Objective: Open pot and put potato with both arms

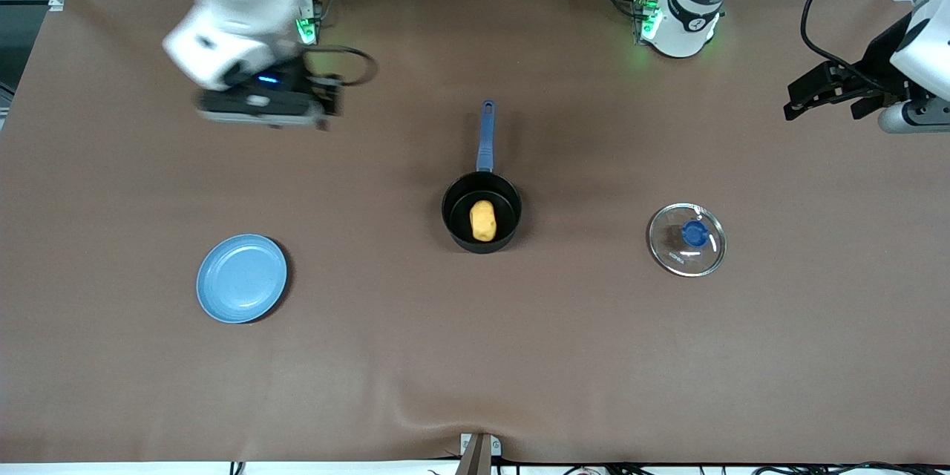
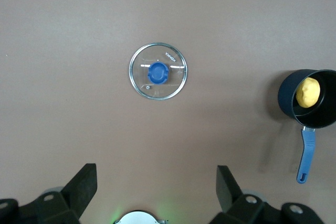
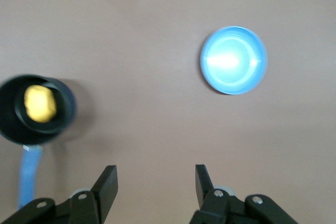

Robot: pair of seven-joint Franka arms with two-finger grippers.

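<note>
Task looks done: plate [image 1: 241, 278] empty nearest the camera, lid [image 1: 686, 239] off on the tabletop toward the left arm's end, potato [image 1: 482, 220] inside the pot [image 1: 481, 211], left end effector [image 2: 156, 188] wide and empty, right end effector [image 3: 156, 187] partly open, holding nothing.

I see the pot [image 1: 481, 212] standing upright at the middle of the table, a small round black saucepan, its long straight blue handle [image 1: 485, 137] pointing away from the front camera toward the arms' bases. It is open. The potato [image 1: 482, 220], small, oval and yellow-orange, lies inside on the pot's bottom. The clear glass lid [image 1: 686, 239] with its blue knob [image 1: 694, 234] up rests flat on the table, well apart from the pot, toward the left arm's end
</note>
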